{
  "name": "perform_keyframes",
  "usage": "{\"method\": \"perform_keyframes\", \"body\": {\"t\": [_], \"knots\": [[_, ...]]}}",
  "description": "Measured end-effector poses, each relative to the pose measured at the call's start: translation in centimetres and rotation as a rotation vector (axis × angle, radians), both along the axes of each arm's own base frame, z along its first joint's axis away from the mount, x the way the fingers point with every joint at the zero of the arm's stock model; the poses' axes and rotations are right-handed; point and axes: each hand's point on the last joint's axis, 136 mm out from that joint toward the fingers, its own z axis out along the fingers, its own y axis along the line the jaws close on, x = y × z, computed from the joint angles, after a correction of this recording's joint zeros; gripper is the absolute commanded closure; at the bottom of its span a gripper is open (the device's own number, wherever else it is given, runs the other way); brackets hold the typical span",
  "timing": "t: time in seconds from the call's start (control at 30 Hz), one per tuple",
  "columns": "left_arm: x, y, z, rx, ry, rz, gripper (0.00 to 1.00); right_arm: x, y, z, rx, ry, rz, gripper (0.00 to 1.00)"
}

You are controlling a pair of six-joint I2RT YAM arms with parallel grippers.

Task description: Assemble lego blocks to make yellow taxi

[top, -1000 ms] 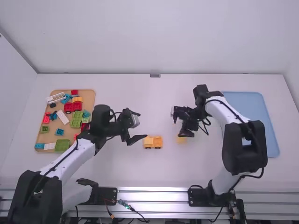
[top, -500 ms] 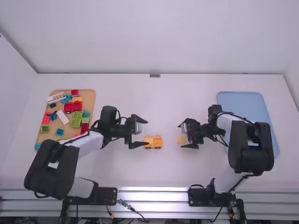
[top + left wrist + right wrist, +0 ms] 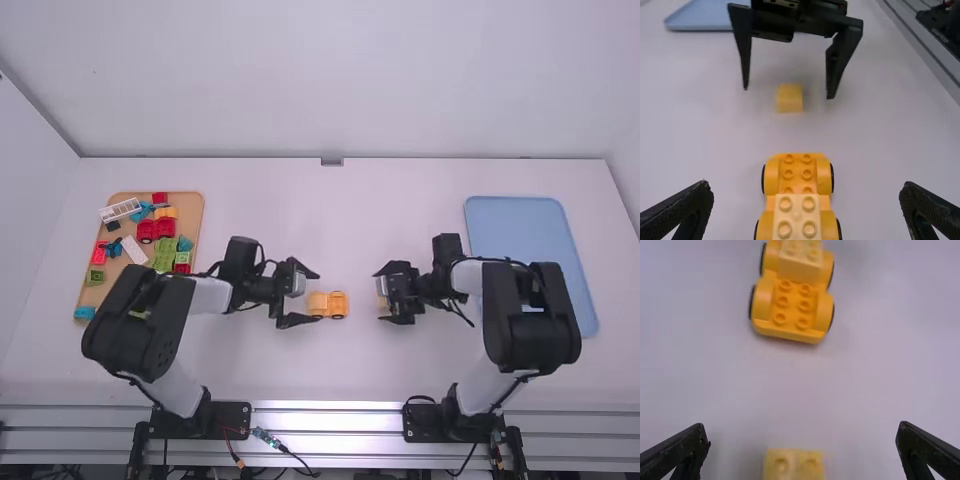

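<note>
Near the middle of the white table [image 3: 340,220], in the high view, the left gripper [image 3: 317,296] and the right gripper [image 3: 380,297] face each other, both spread. The orange car base [image 3: 337,305] sits at the left gripper's tips, and the loose yellow block [image 3: 382,291] is at the right gripper's. Spare blocks [image 3: 165,228] lie on the brown tray [image 3: 194,205] at the left; the blue tray [image 3: 520,225] is at the right.

In the left wrist view the left gripper is released, its fingers wide either side of the car base. A pale yellow brick [image 3: 796,215] is seated on the end nearer this gripper. If the left is to steady the car, it should close evenly and low on the body, clear of the studs, so the base neither rolls nor twists. Farther off, the loose block lies between the right gripper's parted fingers.

In the right wrist view the right gripper is released too, with the loose block studs-up, roughly centred between its fingers. The step in hand looks to be picking it up: square the fingers to its sides and leave its underside free for pressing. The car's nearer end shows bare studs; any placement wants alignment first, then a straight push down.
</note>
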Motion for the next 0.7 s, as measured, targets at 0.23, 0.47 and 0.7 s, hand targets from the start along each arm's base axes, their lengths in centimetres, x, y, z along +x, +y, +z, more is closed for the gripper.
{"method": "perform_keyframes", "body": {"t": [0.23, 0.47, 0.7], "knots": [[0.2, -0.2, -1.3, 0.021, -0.022, -0.008, 0.01, -0.2, 0.3, -0.8, -0.027, 0.043, -0.048, 0.03], [0.1, -0.2, -1.8, 0.028, -0.019, -0.009, 0.01, -0.5, -1.2, -1.0, -0.027, 0.108, -0.111, 0.01], [0.2, -0.2, -1.8, 0.029, -0.024, -0.008, 0.01, -0.5, -2.4, -0.7, -0.004, 0.124, -0.142, 0.00]]}}
